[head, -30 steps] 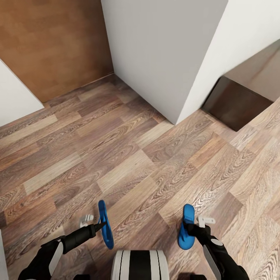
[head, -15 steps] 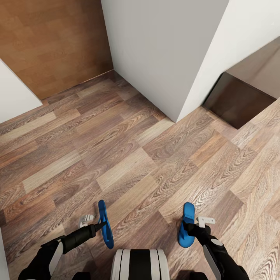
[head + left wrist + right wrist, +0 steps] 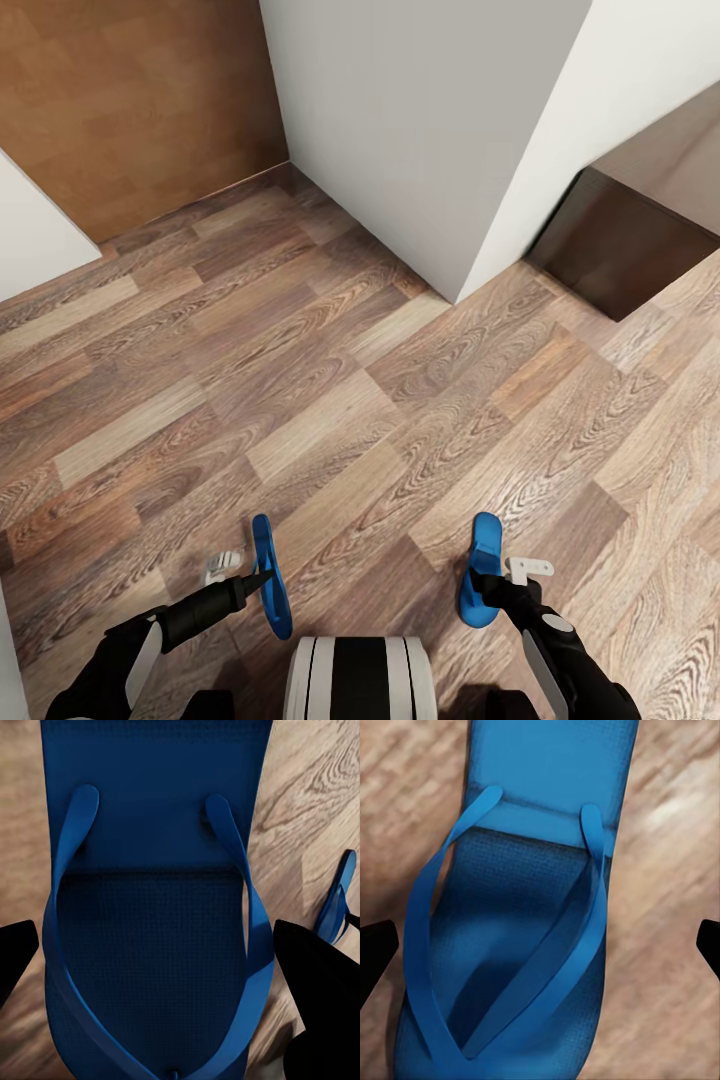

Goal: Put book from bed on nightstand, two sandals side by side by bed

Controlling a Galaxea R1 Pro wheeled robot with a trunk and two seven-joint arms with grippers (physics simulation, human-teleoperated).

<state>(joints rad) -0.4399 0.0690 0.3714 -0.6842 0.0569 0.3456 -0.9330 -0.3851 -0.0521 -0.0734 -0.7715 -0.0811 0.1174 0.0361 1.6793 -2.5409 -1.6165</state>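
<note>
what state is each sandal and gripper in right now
left sandal: held off the floor on edge by the left gripper
right sandal: lying on the floor under the right gripper
left gripper: shut on the left sandal
right gripper: open over the right sandal
dark cabinet: standing on the floor beside the white wall

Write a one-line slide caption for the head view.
Robot carries a blue sandal in its left gripper, with another lying under its open right gripper, over wood-plank floor toward a white wall corner.
</note>
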